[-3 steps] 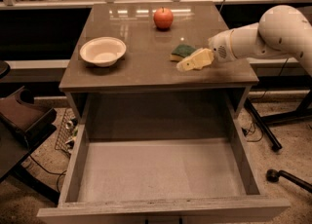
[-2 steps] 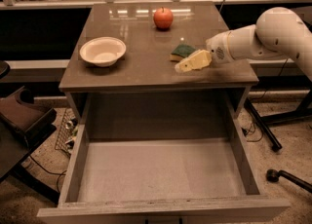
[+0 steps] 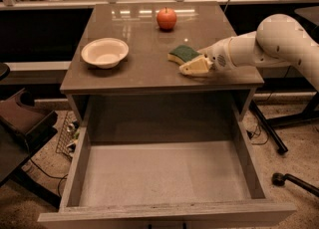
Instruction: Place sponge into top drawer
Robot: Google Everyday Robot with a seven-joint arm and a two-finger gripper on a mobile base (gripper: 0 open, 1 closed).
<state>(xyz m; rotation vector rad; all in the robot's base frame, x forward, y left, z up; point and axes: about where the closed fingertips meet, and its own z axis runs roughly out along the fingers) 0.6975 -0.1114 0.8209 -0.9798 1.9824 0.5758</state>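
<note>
The sponge (image 3: 183,53), dark green on top with a yellow base, lies on the grey-brown table top (image 3: 144,66) right of centre. My gripper (image 3: 191,66) reaches in from the right on the white arm (image 3: 269,44). Its cream fingertips are low over the table, just in front of and to the right of the sponge, close to its edge. The top drawer (image 3: 164,173) is pulled fully out below the table. Its pale bottom shows nothing inside.
A white bowl (image 3: 104,52) sits on the table's left part. A red apple (image 3: 166,18) stands at the back centre. A dark chair (image 3: 22,123) is at the left. Chair legs and a castor (image 3: 279,178) are on the floor at the right.
The gripper has stayed beside the sponge with barely any shift. The sponge has shifted slightly left; the bowl, apple and drawer have not moved.
</note>
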